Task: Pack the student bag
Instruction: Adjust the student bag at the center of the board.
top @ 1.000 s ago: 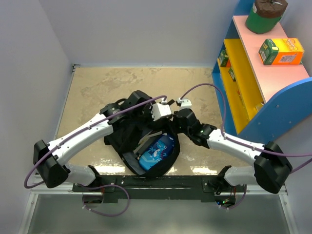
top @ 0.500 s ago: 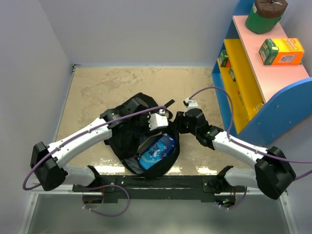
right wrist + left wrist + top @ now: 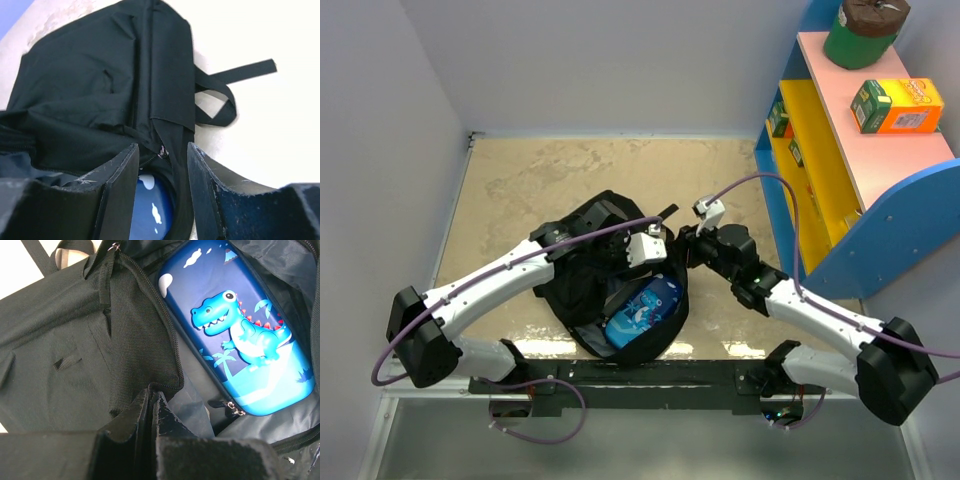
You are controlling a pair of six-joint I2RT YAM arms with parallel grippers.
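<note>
The left end effector (image 3: 151,396) is closed, its two fingers pressed together on a fold of black fabric at the rim of the student bag (image 3: 75,340). Just beyond its fingertips, toward 1 o'clock in the left wrist view, a blue dinosaur pencil case (image 3: 235,335) lies inside the bag's open mouth. In the top view the left arm comes from its base at 8 o'clock, elbow raised and sharply bent, wrist over the bag's middle.

The right end effector (image 3: 161,150) stands open, one finger on either side of a small zipper pull (image 3: 161,152) at the bag's edge; whether the fingers touch it cannot be told. The right arm comes from its base at 4 o'clock, elbow bent, wrist turned toward 9 o'clock to face the left one across the opening.

The student bag rests at the centre of the sandy worktop (image 3: 540,170), its mouth toward 6 o'clock. A blue and yellow shelf (image 3: 830,170) stands at 2 o'clock.
</note>
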